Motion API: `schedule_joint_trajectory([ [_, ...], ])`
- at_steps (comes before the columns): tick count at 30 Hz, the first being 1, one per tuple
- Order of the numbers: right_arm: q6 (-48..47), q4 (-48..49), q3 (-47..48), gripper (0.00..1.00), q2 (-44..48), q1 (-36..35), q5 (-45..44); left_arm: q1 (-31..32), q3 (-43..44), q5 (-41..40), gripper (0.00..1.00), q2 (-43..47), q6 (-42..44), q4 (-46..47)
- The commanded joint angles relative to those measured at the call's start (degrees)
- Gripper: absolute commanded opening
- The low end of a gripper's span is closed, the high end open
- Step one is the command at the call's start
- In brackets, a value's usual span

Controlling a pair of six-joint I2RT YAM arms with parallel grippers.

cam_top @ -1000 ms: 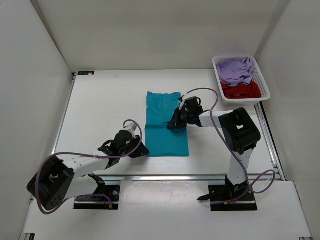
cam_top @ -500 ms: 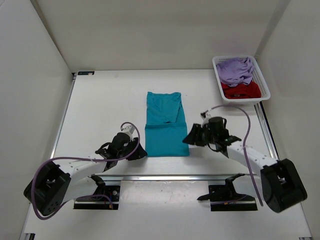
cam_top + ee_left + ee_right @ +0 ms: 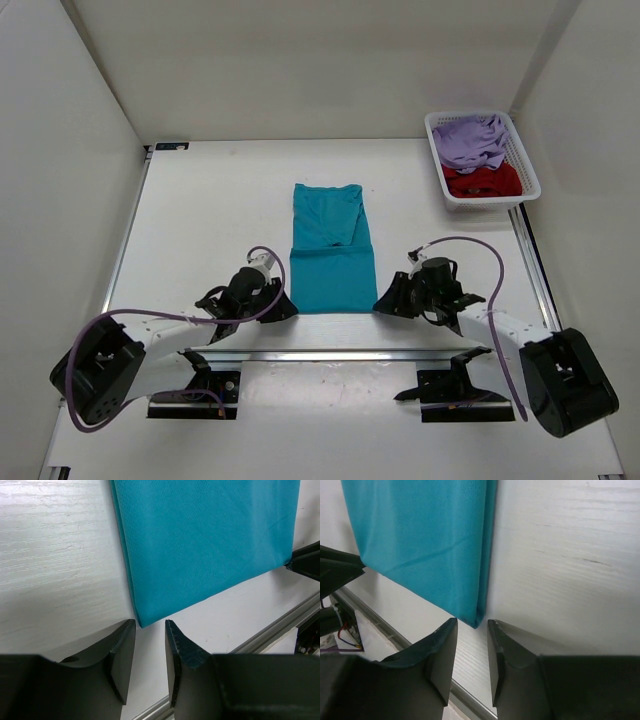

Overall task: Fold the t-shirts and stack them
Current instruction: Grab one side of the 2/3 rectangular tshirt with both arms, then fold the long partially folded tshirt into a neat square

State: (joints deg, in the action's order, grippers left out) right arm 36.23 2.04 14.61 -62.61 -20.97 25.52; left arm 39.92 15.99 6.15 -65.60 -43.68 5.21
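Note:
The teal t-shirt (image 3: 330, 250) lies flat mid-table, folded into a long strip. My left gripper (image 3: 283, 308) sits low at its near left corner and is open. In the left wrist view the teal t-shirt (image 3: 205, 540) has its corner just at the mouth of the left gripper (image 3: 150, 625), not between the jaws. My right gripper (image 3: 385, 300) is open at the near right corner. In the right wrist view the teal t-shirt (image 3: 420, 535) ends right in front of the right gripper (image 3: 472, 622). The lavender t-shirt (image 3: 470, 138) and dark red t-shirt (image 3: 483, 180) lie crumpled in the basket.
The white mesh basket (image 3: 490, 202) stands at the back right corner. An aluminium rail (image 3: 350, 352) runs along the table's near edge, just behind both grippers. White walls enclose the table on three sides.
The right arm swung from the shirt's middle right edge down to its near right corner and its jaws opened. The left gripper crept closer to the near left corner.

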Motion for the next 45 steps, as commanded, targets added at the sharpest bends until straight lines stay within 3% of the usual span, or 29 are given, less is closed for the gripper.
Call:
schedule_joint_trajectory([
  [1,0.51,3.22,-0.29,0.28,-3.82,-1.35,-0.47,0.69,-0.35,-1.58,0.41,-2.07,-0.09,-2.75],
  [8,0.25,5.60,1.12,0.17,-7.52,-1.09,-0.47,-0.63,0.09,-1.66,0.29,-3.30,-0.26,-1.08],
  [14,0.25,4.91,0.94,0.01,-6.83,-3.02,-1.70,-0.90,1.85,-1.93,0.00,-3.92,-0.35,-0.38],
  [17,0.94,2.10,0.69,0.00,-4.02,-4.16,-3.01,0.50,1.07,-2.37,0.00,-1.29,-0.53,-1.95],
  [21,2.79,-3.96,-2.12,0.00,4.40,-8.63,-6.52,0.78,-4.37,-2.72,0.00,8.62,-0.08,-10.72],
  [25,8.75,-10.03,-3.80,0.00,12.67,-18.29,-10.66,0.95,-9.04,-0.01,0.00,26.87,-1.92,-23.11],
  [28,12.19,-13.72,-2.67,0.00,19.18,-22.70,-13.03,-0.97,-7.47,1.74,0.00,36.31,-2.64,-30.68],
  [30,11.50,-16.36,0.23,0.00,20.24,-22.63,-12.08,-3.26,-4.23,4.91,0.00,37.48,-2.37,-32.19],
  [33,7.47,-20.57,11.45,0.00,18.24,-20.43,-11.37,-1.79,4.80,3.44,0.00,34.76,-2.20,-31.50],
  [36,-0.43,-22.96,21.12,0.00,11.82,-11.84,-7.34,-3.26,15.81,3.68,0.00,24.77,0.69,-27.98],
  [39,-5.01,-21.73,29.56,0.00,3.48,-5.67,-0.83,-9.40,24.77,8.86,0.00,16.93,2.54,-22.89],
  [45,-7.75,-18.40,45.13,0.00,-17.07,3.99,4.28,-17.86,39.36,9.41,0.00,-7.22,6.06,-17.61],
])
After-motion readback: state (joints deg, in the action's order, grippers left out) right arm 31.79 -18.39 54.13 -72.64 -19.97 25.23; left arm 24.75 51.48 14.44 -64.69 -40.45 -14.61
